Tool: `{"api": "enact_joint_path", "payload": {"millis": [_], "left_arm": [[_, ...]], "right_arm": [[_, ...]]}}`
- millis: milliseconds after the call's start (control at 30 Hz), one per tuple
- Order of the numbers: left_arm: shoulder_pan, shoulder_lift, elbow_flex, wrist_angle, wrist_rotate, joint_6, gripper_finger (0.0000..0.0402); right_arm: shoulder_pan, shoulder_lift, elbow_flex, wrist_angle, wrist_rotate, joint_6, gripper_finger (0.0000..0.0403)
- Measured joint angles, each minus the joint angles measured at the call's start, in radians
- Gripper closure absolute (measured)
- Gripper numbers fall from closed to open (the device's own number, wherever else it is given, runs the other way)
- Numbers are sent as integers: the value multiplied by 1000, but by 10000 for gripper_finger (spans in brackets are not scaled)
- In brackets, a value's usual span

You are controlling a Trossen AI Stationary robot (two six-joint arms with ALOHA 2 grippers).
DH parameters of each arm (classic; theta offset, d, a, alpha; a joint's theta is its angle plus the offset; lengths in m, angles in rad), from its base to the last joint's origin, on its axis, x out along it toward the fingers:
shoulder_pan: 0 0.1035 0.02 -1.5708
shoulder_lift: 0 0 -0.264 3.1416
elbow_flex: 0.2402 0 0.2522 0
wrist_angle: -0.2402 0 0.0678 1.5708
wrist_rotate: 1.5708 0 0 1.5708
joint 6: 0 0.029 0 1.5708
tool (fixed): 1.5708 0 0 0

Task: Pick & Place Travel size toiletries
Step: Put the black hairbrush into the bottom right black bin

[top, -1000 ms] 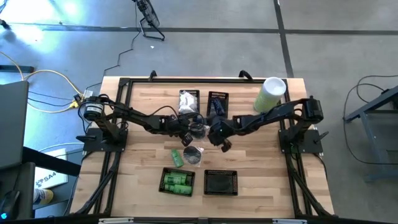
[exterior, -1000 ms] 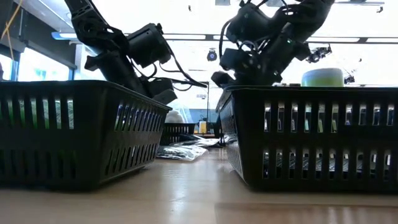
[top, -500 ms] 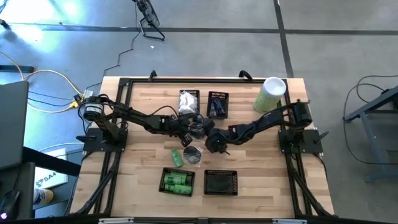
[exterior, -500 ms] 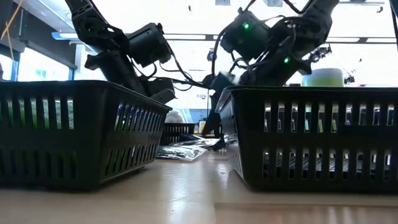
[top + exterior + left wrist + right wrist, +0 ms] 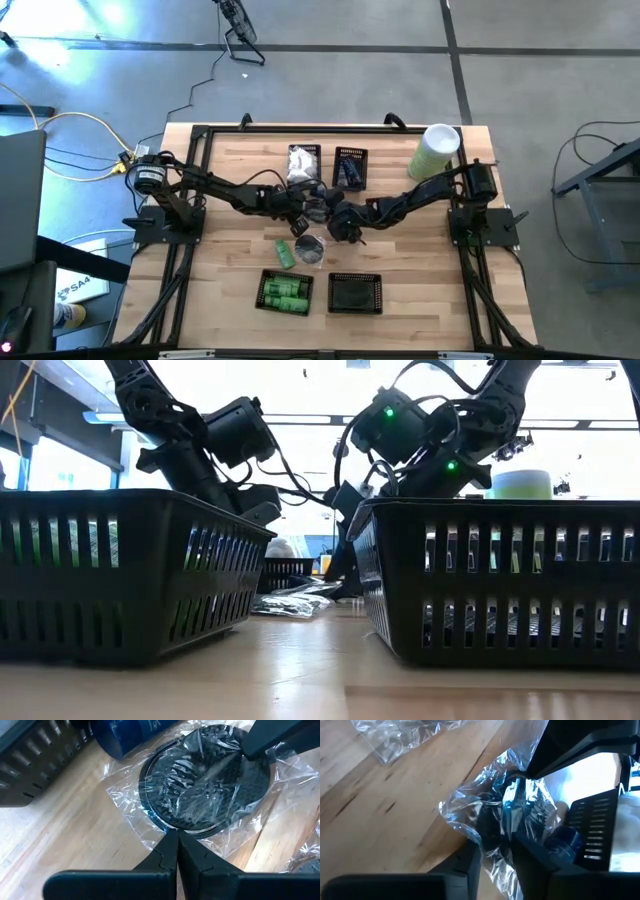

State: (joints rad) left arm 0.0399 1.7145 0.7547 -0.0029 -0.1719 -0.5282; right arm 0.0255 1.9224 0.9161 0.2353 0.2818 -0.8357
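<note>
A dark disc in crinkly clear wrap (image 5: 200, 785) lies on the wood at mid-table (image 5: 318, 207). My left gripper (image 5: 176, 842) is shut at the wrap's near edge. My right gripper (image 5: 497, 855) has come in from the table's right, and one of its fingers (image 5: 265, 737) shows at the disc's opposite rim. A second clear-wrapped piece (image 5: 310, 248) and a green tube (image 5: 285, 253) lie nearer the front. The near left basket (image 5: 285, 292) holds green bottles. My left gripper pinches the loose clear wrap's edge (image 5: 167, 827) between its shut fingertips, slanting down from the table's left. The disc rests on the wood. My right gripper has the wrapped disc's rim (image 5: 495, 832) between its two fingers, slanting down from the right. The crumpled wrap hides how the pads meet it.
Two black baskets stand at the back, one with white packets (image 5: 303, 160) and one with dark blue pieces (image 5: 349, 167). A blue bottle (image 5: 130, 732) lies beside the disc. A black basket (image 5: 355, 293) sits at the near right. A tall pale-green cylinder (image 5: 434, 150) stands at the far right.
My right gripper has come down and moved toward the table's left, onto the wrapped disc, rolling its wrist as it went. My left gripper has stayed shut on the wrap, in place.
</note>
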Motion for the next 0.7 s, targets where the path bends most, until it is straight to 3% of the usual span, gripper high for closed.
{"api": "enact_joint_path", "payload": {"millis": [300, 700], "left_arm": [[0, 0, 0, 1, 0, 0, 401], [0, 0, -2, 36, -1, 0, 401]], "right_arm": [[1, -2, 0, 2, 8, 2, 383], [1, -2, 0, 2, 34, 1, 398]]}}
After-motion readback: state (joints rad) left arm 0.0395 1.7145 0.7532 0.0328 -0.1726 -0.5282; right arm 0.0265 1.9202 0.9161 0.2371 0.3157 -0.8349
